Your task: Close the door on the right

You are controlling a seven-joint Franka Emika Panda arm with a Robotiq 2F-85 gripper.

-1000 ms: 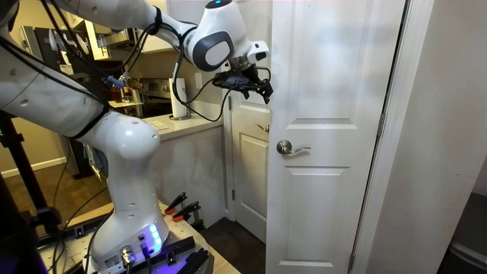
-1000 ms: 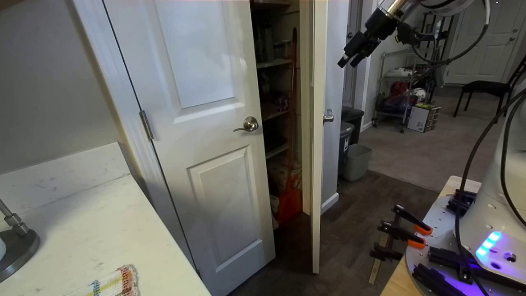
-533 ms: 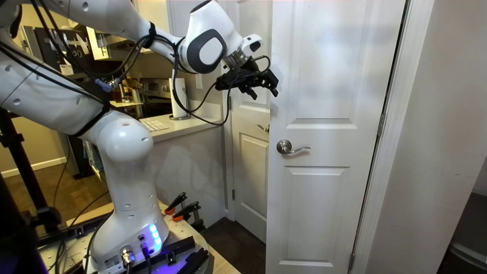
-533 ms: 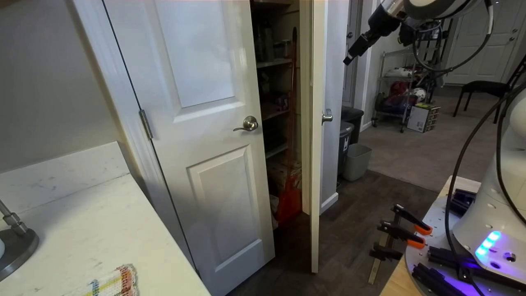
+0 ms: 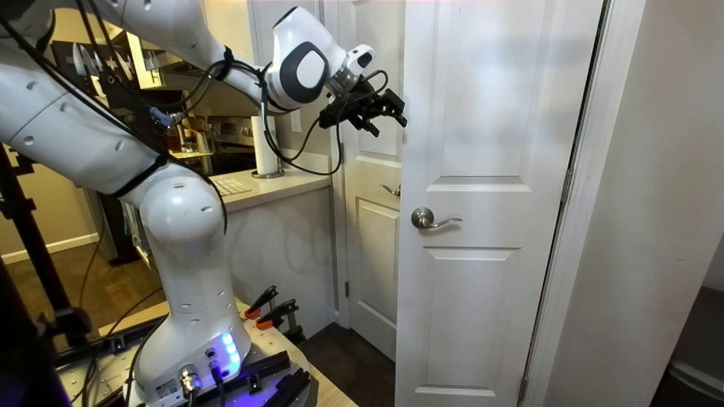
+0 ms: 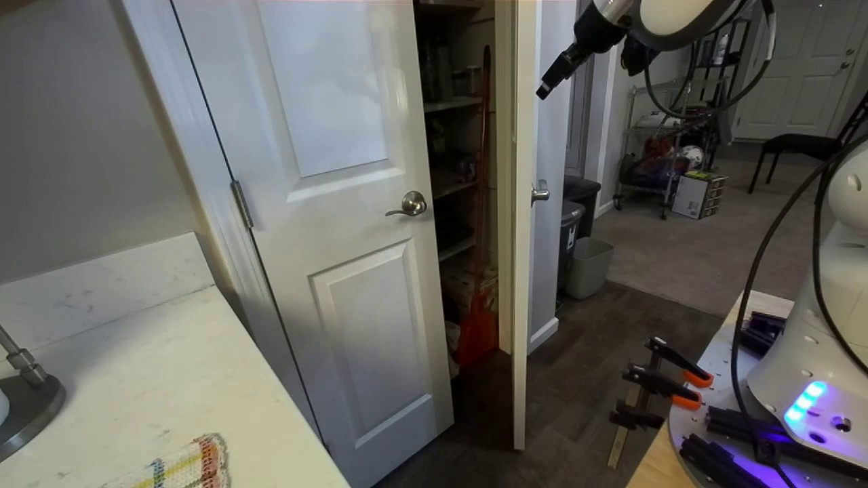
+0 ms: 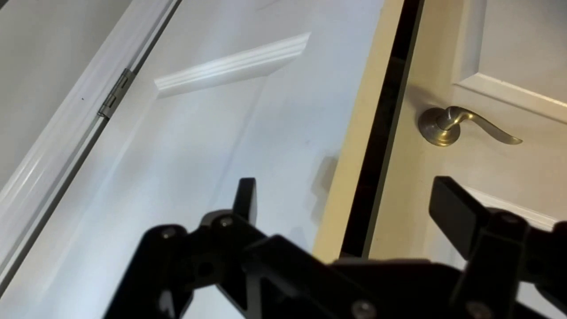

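Shelves beyond door, exterior view only

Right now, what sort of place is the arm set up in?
Probably a home, beside its kitchen: there's a stove, a paper towel roll on a counter, and pantry-like shelves.

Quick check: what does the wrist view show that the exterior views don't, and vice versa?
Only the wrist view: the right door on the left of the picture, which looks roughly upside down.
Only the exterior views: the right door's lever handle, the robot arm and, in an exterior view, the closet shelves.
Both: the right door, the left door, the left door's lever handle and the hand, open.
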